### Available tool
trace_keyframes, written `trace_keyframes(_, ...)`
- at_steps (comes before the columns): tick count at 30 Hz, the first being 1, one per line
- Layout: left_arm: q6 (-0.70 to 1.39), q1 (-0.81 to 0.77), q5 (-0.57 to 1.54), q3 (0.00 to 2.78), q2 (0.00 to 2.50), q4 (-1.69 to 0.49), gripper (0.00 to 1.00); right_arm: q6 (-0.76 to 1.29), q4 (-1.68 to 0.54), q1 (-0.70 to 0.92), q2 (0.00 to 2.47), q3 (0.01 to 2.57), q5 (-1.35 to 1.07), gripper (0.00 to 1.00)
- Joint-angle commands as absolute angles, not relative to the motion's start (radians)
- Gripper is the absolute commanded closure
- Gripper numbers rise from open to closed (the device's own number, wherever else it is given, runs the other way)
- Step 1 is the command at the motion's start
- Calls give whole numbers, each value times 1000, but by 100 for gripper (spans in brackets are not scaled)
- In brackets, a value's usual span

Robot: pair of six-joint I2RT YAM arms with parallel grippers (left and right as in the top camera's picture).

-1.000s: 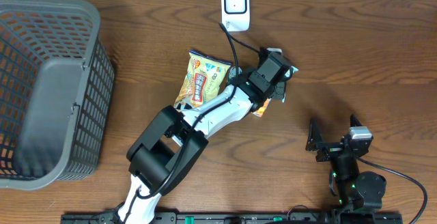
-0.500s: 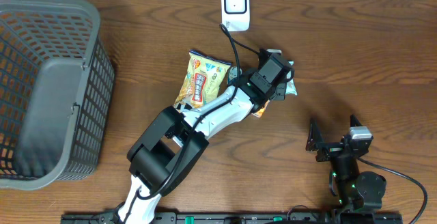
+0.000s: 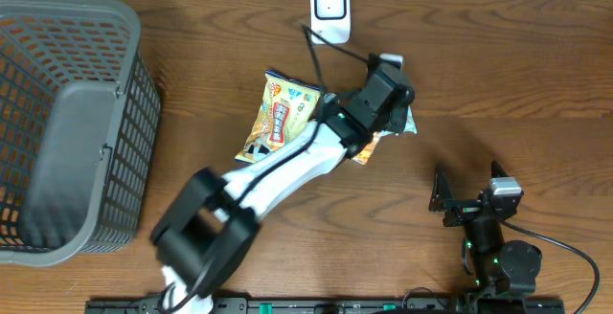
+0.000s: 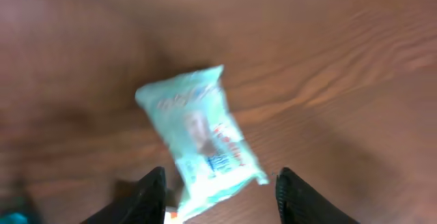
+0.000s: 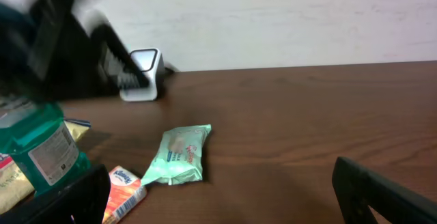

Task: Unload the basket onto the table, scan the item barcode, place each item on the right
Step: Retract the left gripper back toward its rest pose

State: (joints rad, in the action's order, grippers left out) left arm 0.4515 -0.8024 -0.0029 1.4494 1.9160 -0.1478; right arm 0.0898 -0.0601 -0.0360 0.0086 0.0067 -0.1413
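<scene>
Your left claw (image 4: 220, 183) stands about half open and has hold of nothing. In its wrist view the two fingers are apart, and the mint-green packet (image 4: 198, 138) lies flat on the surface (image 3: 498, 65) beneath and ahead of them, free of both. Your right claw (image 5: 218, 176) is spread wide and empty, parked well above the surface on your right, well apart from the work.

The packet sits just beside the small orange pack (image 5: 123, 186) and near the yellow snack bag (image 3: 284, 111). The scanner (image 3: 329, 6) stands at the far edge of the surface, near the packet but not touching it. The basket (image 3: 67, 123) on the left looks empty from overhead.

As for progress, I judge the scan is not in hand at this moment. The item is on the wood rather than held up to the scanner's window, and nothing shows whether a read has been taken. The wrist view is blurred, so I cannot tell you where the barcode is or which face of the packet is up.

If the scan is to be done, what is left is to take a firm hold of the packet, find the printed code, and turn that face toward the scanner. The thin, slippery wrapper may slide or crumple as you close on it.
</scene>
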Motion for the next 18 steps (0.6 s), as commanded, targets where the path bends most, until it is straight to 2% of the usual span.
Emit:
trace_keyframes(1,315,-805,-9,1466,1789,-153,44,81,-64,-39,9,6,-140,1)
trace_keyframes(5,167,-804,-44,1466,1670,-171,39,80,-64,-39,9,6,-140,1)
trace_keyframes(9,12,-804,-205,1467,1559,-178,32,81,-64,-39,9,6,-140,1)
trace_keyframes(18,-422,-802,-601,1467,1356,-93,24,81,-64,-39,9,6,-140,1)
